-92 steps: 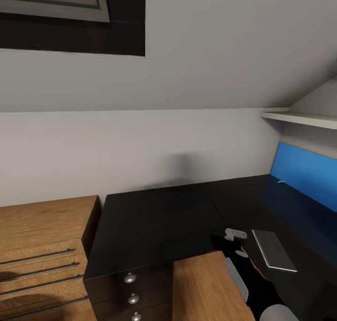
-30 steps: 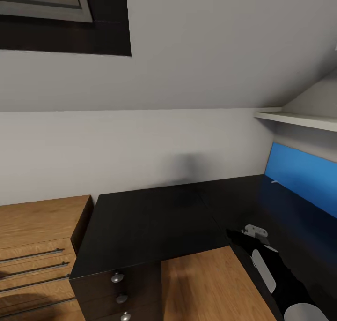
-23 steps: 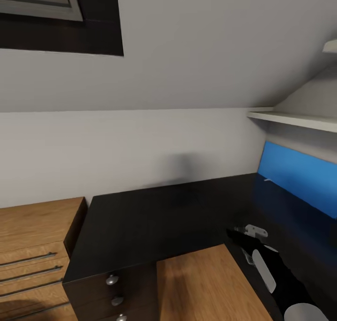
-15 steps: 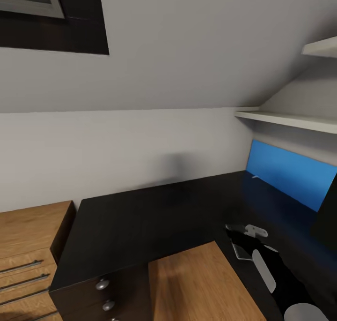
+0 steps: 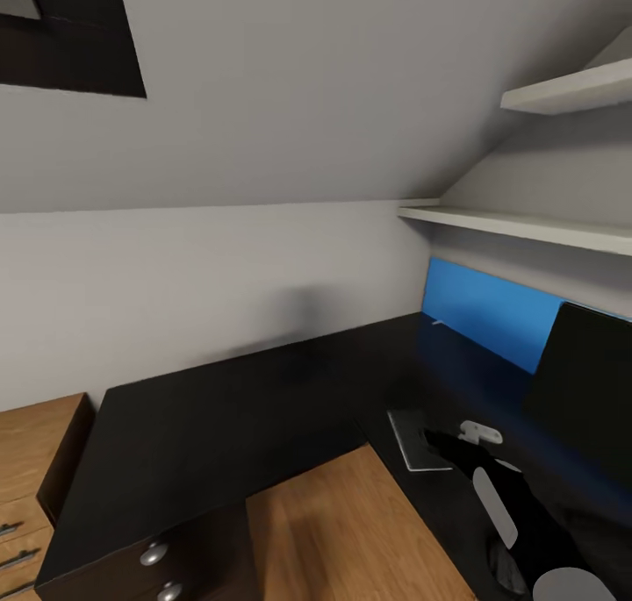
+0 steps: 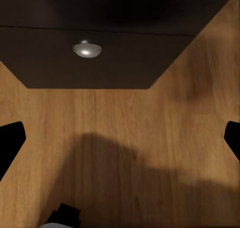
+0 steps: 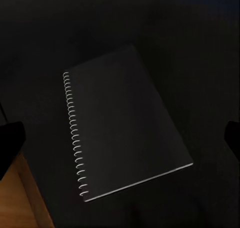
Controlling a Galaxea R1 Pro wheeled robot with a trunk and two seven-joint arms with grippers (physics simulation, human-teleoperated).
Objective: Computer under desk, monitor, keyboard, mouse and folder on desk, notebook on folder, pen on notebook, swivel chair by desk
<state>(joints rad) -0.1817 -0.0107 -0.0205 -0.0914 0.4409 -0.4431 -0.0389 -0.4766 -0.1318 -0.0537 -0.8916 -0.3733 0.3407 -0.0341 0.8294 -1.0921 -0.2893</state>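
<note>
Notebook step in hand, by my judgement. The notebook (image 7: 125, 125) lies flat on the black table (image 5: 228, 417), lower right of centre in the head view, spiral edge showing. Right pincer (image 7: 120, 138) hovers over it, fingers wide apart, nothing held. Left pincer (image 6: 120, 138) also apart, over wooden floor (image 6: 125, 138). Next: descend, clamp one edge. Monitor (image 5: 584, 382) stands at right; shelves (image 5: 527, 228) above; grey wall.

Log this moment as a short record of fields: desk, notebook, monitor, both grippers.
desk: glossy black L-shaped top, silver drawer knobs at its near corner
notebook: spiral-bound, lying flat on the desk, directly below the right gripper
monitor: dark screen standing on the desk's right wing
right gripper: open, holding nothing
left gripper: open, over wooden floor beside the drawer unit
</note>
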